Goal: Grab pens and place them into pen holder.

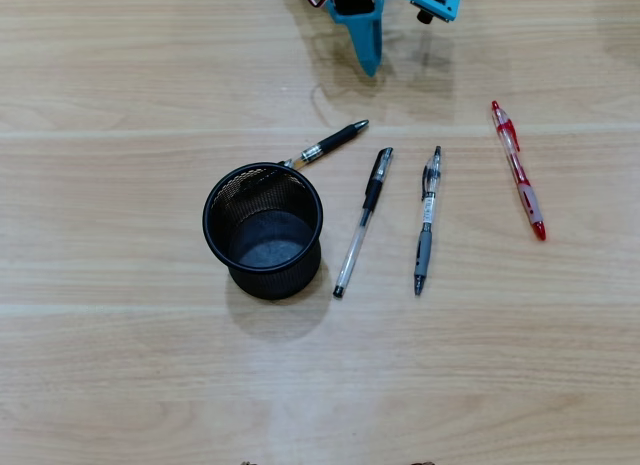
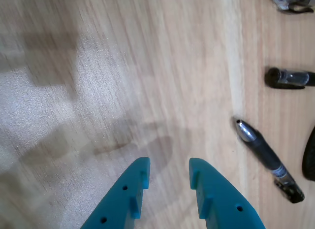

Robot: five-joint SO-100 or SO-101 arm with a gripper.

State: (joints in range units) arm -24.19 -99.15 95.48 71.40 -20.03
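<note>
In the overhead view my teal gripper (image 1: 370, 57) hangs at the top edge, above the table and clear of everything. The black mesh pen holder (image 1: 263, 230) stands left of centre and looks empty. A short black and silver pen (image 1: 332, 143) lies at its upper right rim. To the right lie a clear pen with a black cap (image 1: 363, 222), a clear and grey pen (image 1: 427, 220) and a red pen (image 1: 518, 169). In the wrist view my gripper (image 2: 170, 165) is open over bare wood; the short pen (image 2: 268, 160) lies to its right.
The wooden table (image 1: 120, 365) spreads wide on the left and along the bottom of the overhead view. At the right edge of the wrist view show the black cap end (image 2: 288, 77) of one pen and the holder's dark rim (image 2: 310, 157).
</note>
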